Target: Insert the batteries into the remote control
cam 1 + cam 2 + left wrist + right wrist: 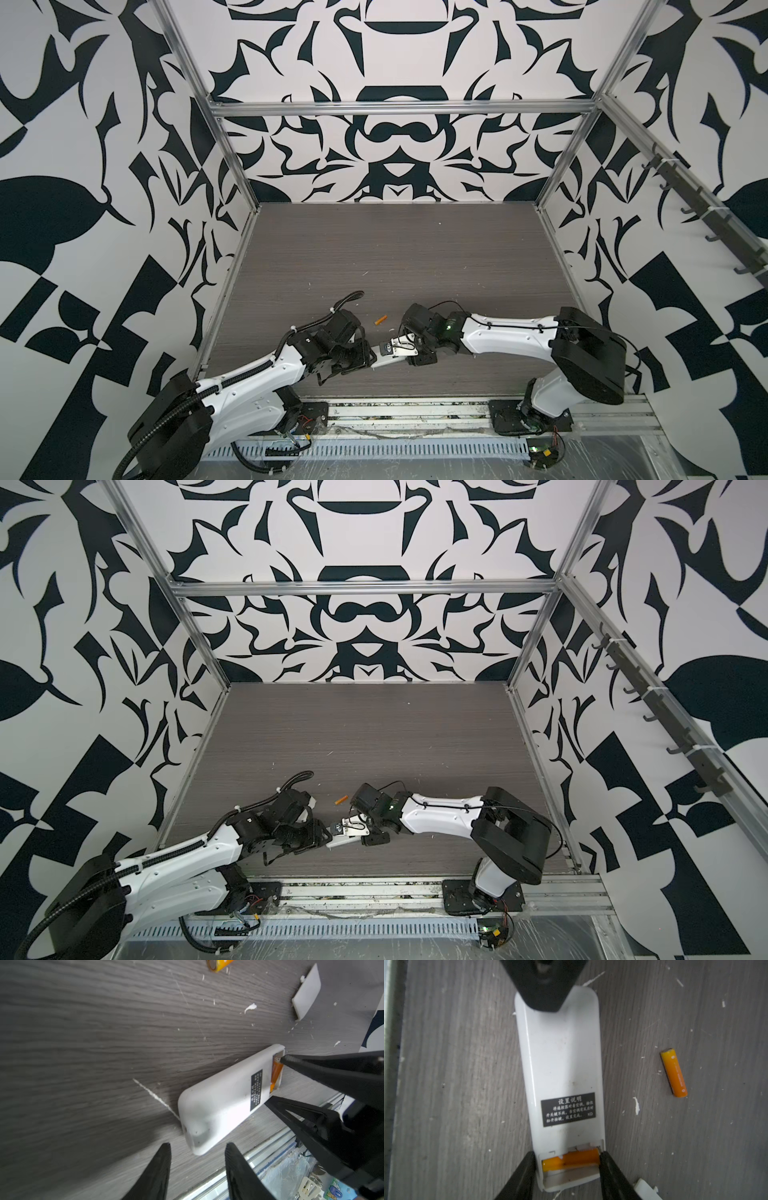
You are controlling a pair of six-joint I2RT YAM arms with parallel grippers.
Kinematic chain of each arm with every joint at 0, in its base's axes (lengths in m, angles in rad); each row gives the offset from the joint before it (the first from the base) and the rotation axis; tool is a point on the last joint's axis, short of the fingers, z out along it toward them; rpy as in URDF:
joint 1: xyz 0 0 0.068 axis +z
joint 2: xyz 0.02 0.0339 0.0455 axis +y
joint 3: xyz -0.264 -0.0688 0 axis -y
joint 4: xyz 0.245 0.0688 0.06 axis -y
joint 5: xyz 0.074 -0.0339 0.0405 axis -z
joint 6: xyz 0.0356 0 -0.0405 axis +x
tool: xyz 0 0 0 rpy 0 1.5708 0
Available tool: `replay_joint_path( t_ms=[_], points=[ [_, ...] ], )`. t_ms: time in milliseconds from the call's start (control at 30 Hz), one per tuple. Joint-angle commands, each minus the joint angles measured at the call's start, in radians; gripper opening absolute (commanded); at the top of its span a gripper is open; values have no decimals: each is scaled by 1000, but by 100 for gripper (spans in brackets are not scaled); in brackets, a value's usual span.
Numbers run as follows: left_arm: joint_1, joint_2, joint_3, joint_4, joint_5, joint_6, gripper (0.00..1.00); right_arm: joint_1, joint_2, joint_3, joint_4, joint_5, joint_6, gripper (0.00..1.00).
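The remote control (560, 1059) lies back up on the table, dark label showing and battery bay uncovered; in both top views it shows between the two grippers (388, 362) (341, 842). One orange battery (571, 1160) (276, 1072) sits in the bay. My right gripper (566, 1155) (273, 1081) is shut across that end, one tip on the remote's side and the other against the battery's end. A second battery (673, 1073) (380, 320) (340, 800) lies loose on the table. My left gripper (197, 1145) is open at the remote's opposite end; one of its fingers (544, 987) overlaps that end.
The white battery cover (306, 993) (645, 1190) lies on the table beside the right gripper. White flecks (636, 1105) dot the grey wood-grain top. The metal rail (270, 1155) at the table's front edge runs close to the remote.
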Motion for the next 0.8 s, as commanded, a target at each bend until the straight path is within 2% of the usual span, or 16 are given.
replay_joint_path(
  t_ms=[0, 333, 767],
  points=[
    [4, 11, -20, 8, 9, -10, 46, 8, 22, 23, 3, 26, 1, 45],
    [4, 2, -29, 14, 3, -15, 46, 8, 53, 33, -8, 37, 4, 32],
    [5, -11, -46, 22, -4, -19, 44, 7, 67, 39, -7, 34, 19, 27]
  ],
)
